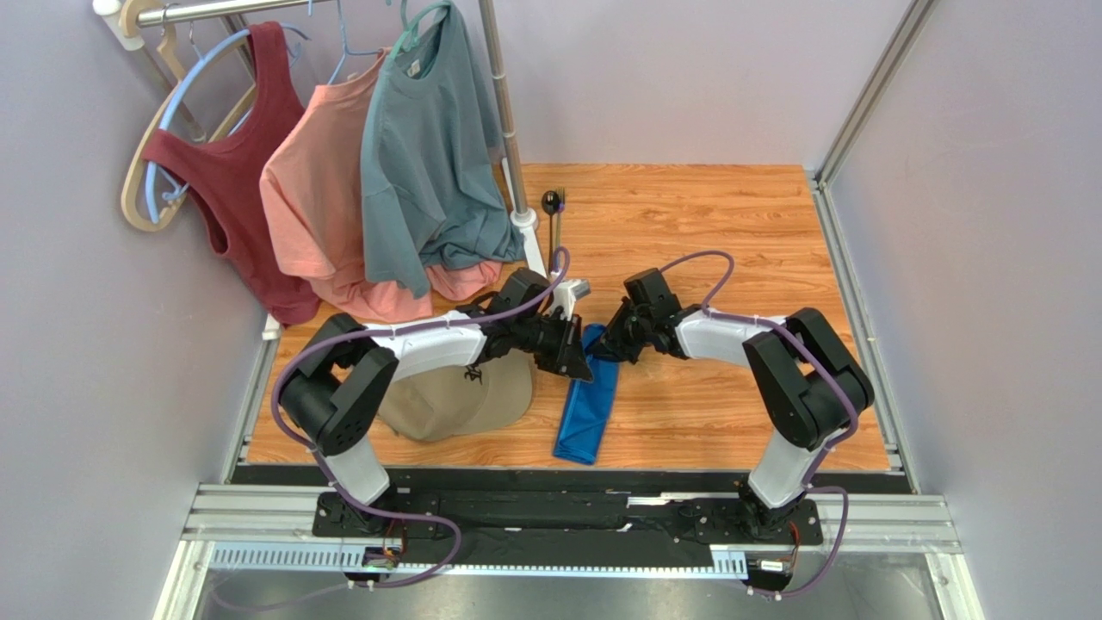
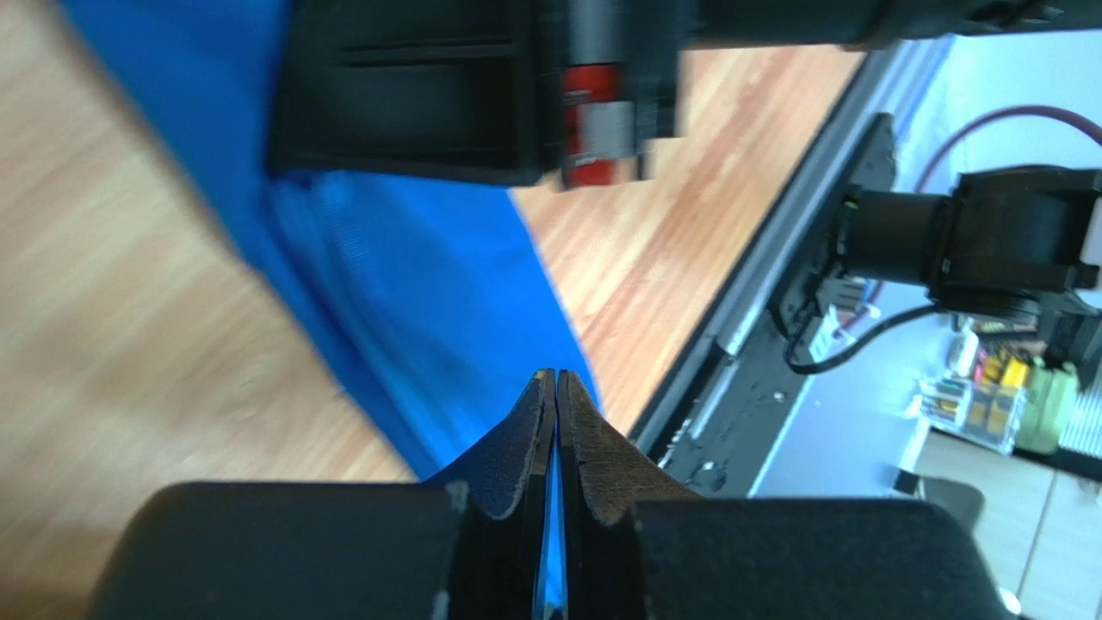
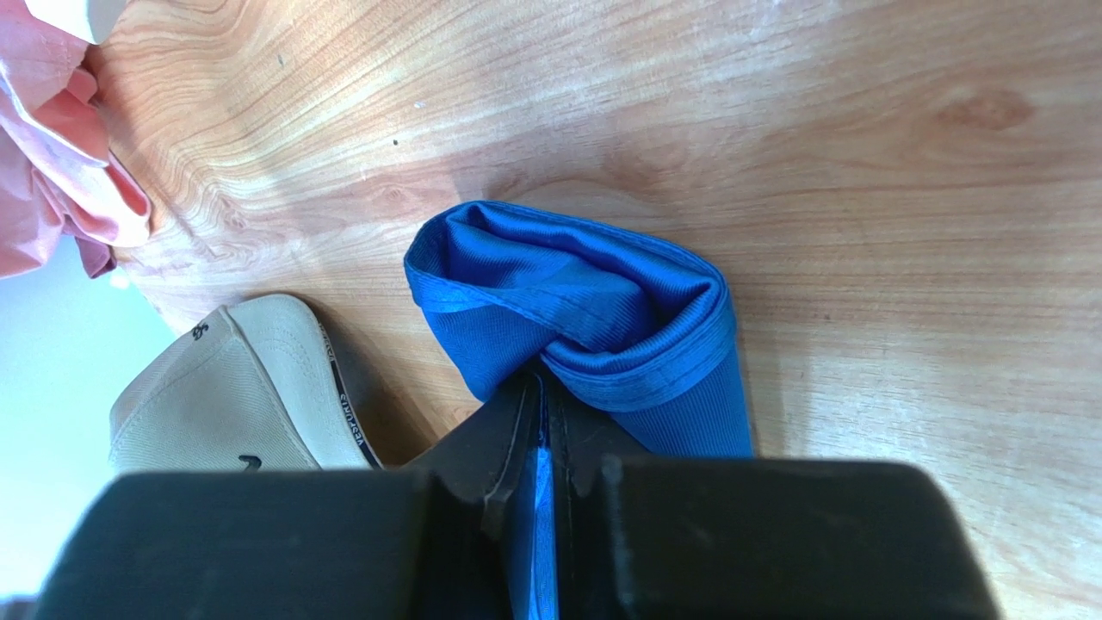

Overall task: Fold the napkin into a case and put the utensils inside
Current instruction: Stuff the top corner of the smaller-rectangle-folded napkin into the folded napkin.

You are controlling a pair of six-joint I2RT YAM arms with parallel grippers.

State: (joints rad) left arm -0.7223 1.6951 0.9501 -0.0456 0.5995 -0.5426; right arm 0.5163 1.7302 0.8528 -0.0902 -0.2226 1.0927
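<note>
A bright royal-blue thin cloth napkin (image 1: pixel 589 416) lies as a long strip on the wooden table (image 1: pixel 724 233). The right gripper (image 3: pixel 545 388) pinches its far end; the left gripper is closed and empty above the napkin.

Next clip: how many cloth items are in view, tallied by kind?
Hanging tops: 3 (maroon tank, pink tee, teal tee)
Cap: 1
Napkin: 1
Total: 5
</note>
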